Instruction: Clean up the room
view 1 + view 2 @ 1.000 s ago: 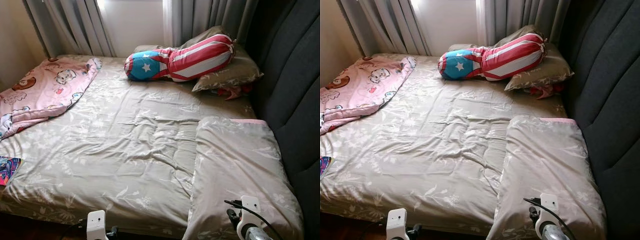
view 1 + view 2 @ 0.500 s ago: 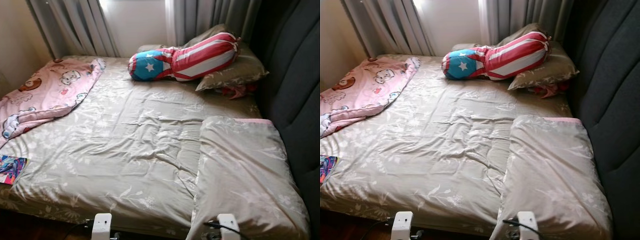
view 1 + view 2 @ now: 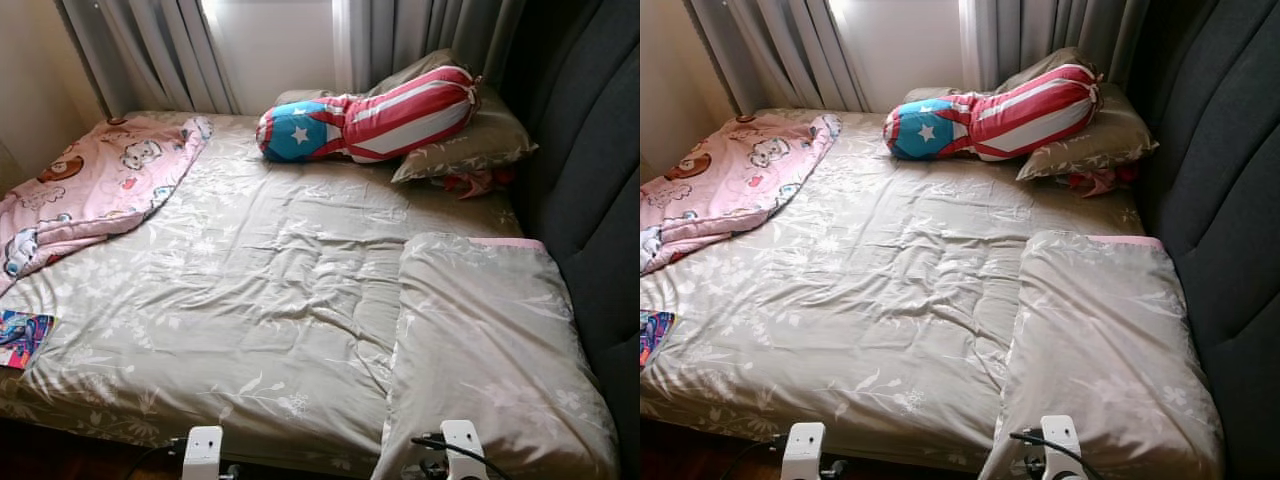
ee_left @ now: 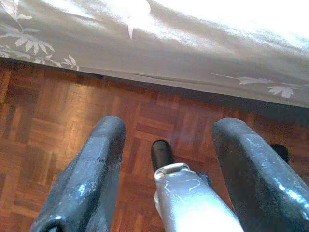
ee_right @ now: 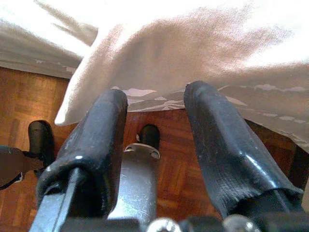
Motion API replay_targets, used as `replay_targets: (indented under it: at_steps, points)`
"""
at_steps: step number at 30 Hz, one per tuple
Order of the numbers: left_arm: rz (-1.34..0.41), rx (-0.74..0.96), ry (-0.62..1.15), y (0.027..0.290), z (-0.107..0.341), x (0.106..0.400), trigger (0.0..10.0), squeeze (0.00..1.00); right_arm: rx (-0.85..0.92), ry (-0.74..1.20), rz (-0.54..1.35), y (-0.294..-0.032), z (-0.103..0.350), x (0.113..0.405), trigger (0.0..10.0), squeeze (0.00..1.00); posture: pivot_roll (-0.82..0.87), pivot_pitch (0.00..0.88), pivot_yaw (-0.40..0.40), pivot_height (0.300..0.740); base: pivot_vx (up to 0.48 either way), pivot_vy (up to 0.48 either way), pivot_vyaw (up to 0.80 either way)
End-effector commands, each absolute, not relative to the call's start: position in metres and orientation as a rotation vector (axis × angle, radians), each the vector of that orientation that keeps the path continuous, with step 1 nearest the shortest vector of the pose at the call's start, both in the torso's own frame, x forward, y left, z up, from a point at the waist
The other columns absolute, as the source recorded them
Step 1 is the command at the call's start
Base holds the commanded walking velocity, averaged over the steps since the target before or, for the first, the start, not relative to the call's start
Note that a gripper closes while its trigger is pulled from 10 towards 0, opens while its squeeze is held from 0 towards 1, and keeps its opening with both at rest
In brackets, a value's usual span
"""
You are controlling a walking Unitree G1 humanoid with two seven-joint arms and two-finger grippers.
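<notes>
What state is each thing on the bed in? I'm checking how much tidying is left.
Pink blanket: crumpled, hanging off the bed's edge.
Near pillow: flat.
Far pillow: tilted under the bolster.
Striped bolster: lying on it.
Bedsheet: wrinkled.
Left gripper: open.
Right gripper: open.

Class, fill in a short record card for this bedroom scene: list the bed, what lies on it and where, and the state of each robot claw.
Bed: grey leaf-print sheet, rumpled in the middle
Near right corner: large pillow in matching print, beside the dark headboard
Far right: stars-and-stripes bolster resting on a second pillow
Far left: pink cartoon blanket, bunched
Near left edge: colourful book
Left claw: open, high over the wood floor
Right claw: open, at the large pillow's edge
</notes>
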State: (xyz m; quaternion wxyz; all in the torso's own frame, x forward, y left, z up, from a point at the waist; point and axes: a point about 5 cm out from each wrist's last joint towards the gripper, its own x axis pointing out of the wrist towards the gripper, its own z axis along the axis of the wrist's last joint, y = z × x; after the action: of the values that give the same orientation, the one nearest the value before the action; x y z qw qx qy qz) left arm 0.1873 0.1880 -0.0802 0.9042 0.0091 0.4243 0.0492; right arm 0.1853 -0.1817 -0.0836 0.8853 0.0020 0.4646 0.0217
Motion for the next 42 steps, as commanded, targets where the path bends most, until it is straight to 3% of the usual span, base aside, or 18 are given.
replay_targets:
  at_steps: [1,11,42]
  points:
    - [0.123,0.012,0.891,0.1897,-0.0812,0.1856,10.0,0.00,0.004,0.958,0.044,-0.1821,-0.0827,0.1869,10.0,0.00,-0.11,0.000,0.020,0.740,0.000,0.000,0.00]
    - [0.117,0.018,0.904,0.1914,-0.0823,0.1832,10.0,0.00,-0.002,0.963,0.047,-0.1815,-0.0832,0.1863,10.0,0.00,-0.11,0.000,0.025,0.740,0.000,0.250,0.00]
    - [0.098,0.042,0.919,0.1958,-0.0829,0.1811,10.0,0.00,-0.008,0.973,0.058,-0.1788,-0.0843,0.1848,10.0,0.00,-0.12,0.000,0.038,0.740,0.000,0.430,0.00]
